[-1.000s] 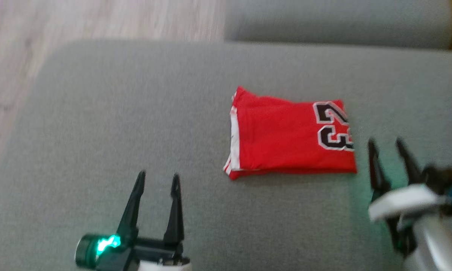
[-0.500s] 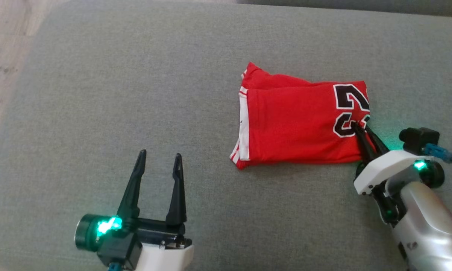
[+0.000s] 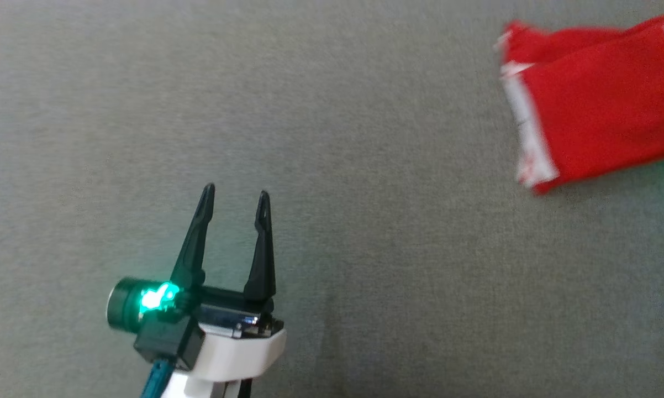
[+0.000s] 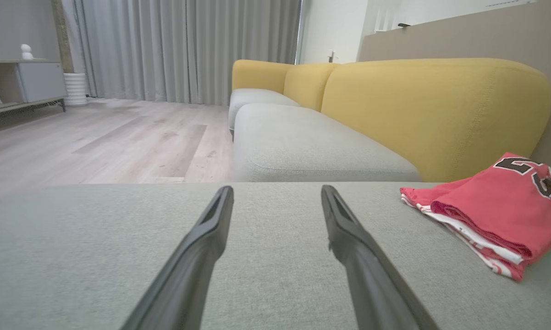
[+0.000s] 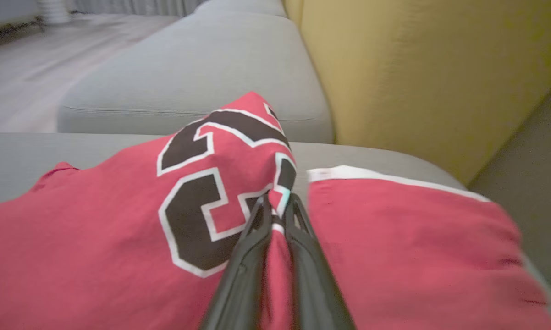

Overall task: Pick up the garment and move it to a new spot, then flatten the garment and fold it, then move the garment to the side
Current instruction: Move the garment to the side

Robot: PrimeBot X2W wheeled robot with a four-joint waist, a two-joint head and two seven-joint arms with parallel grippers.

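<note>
The garment (image 3: 597, 105) is a folded red jersey with white trim and black numbers, lying on the grey sofa cushion at the head view's upper right; it also sits at the right of the left wrist view as the garment (image 4: 491, 211). My right gripper (image 5: 278, 206) is shut, pinching a fold of the garment (image 5: 119, 238) by the black number, and the cloth rises there. A second red piece with white trim (image 5: 408, 247) lies right of the fingers. My left gripper (image 3: 235, 202) stands open over bare cushion, well left of the jersey.
The grey seat cushion (image 3: 365, 249) spreads under both arms. A yellow sofa backrest (image 4: 436, 110) rises behind the garment, with another grey seat cushion (image 4: 303, 142) beyond. Wooden floor (image 4: 96, 142), curtains and a low cabinet lie at the far left.
The head camera has tilted down, and my right gripper has dragged the jersey right, toward the picture's right edge. My right gripper reached the jersey's numbered edge and shut on it. The left gripper stayed open.
</note>
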